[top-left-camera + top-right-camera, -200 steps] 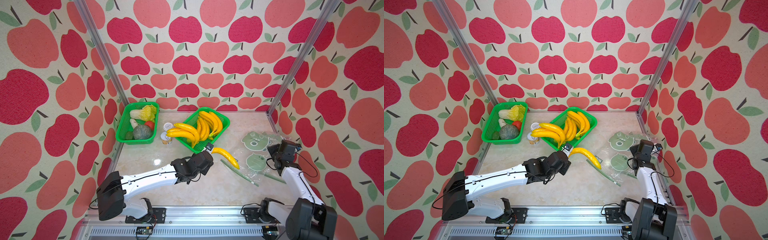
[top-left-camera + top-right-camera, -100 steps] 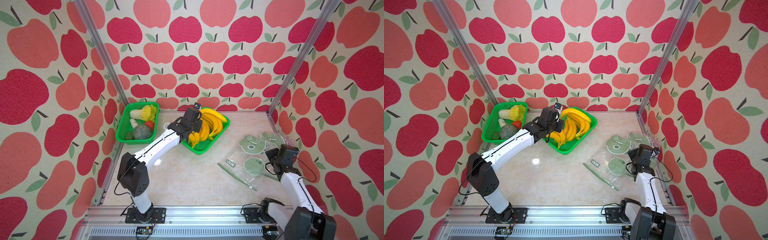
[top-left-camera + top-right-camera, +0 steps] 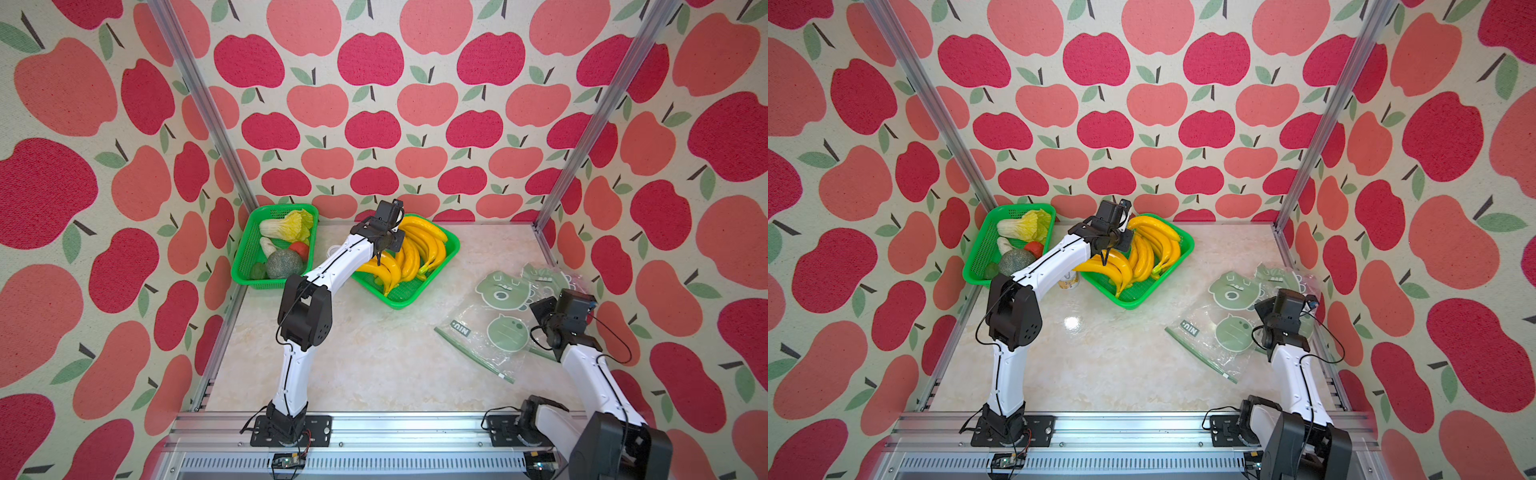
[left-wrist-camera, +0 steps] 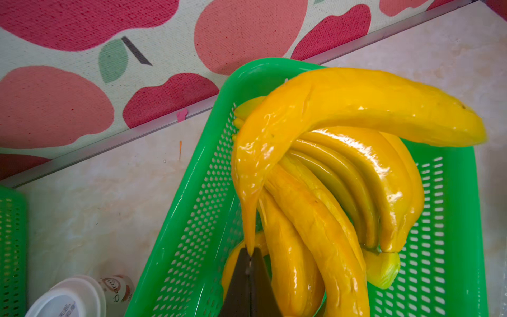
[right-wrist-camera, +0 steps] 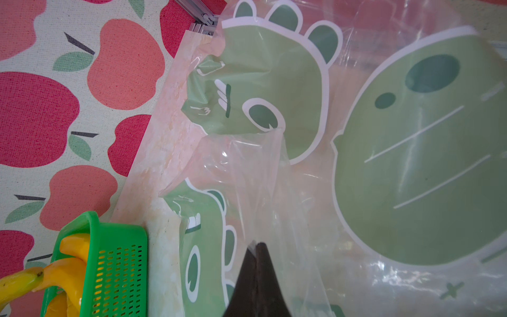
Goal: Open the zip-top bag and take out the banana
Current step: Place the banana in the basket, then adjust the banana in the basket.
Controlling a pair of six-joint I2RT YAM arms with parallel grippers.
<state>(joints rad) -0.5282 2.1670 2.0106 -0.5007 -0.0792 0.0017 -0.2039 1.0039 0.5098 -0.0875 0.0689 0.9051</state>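
Note:
A yellow banana (image 3: 426, 228) (image 3: 1158, 226) (image 4: 356, 104) arcs over the pile of other bananas in a green basket (image 3: 451, 245) (image 4: 192, 192) at the back. My left gripper (image 3: 379, 262) (image 3: 1105, 262) (image 4: 249, 251) points down over that basket, shut on the banana's thin stem tip. The clear zip-top bag (image 3: 498, 324) (image 3: 1225, 328) (image 5: 411, 164), printed with green cartoon faces, lies flat at the right, its green zip strip toward the table's middle. My right gripper (image 3: 540, 316) (image 3: 1264, 309) (image 5: 256, 244) is low over it, shut on a fold of its plastic.
A second green basket (image 3: 245, 257) holding cabbage, a melon and other vegetables stands at the back left. A small white-lidded cup (image 3: 1068, 283) (image 4: 71, 296) sits between the two baskets. Apple-patterned walls and metal posts (image 3: 598, 112) enclose the marble tabletop (image 3: 395, 353).
A second ago my left gripper held the banana beside the bag at mid-table. It has carried it back over the banana basket. The right gripper stayed on the bag, which shifted slightly.

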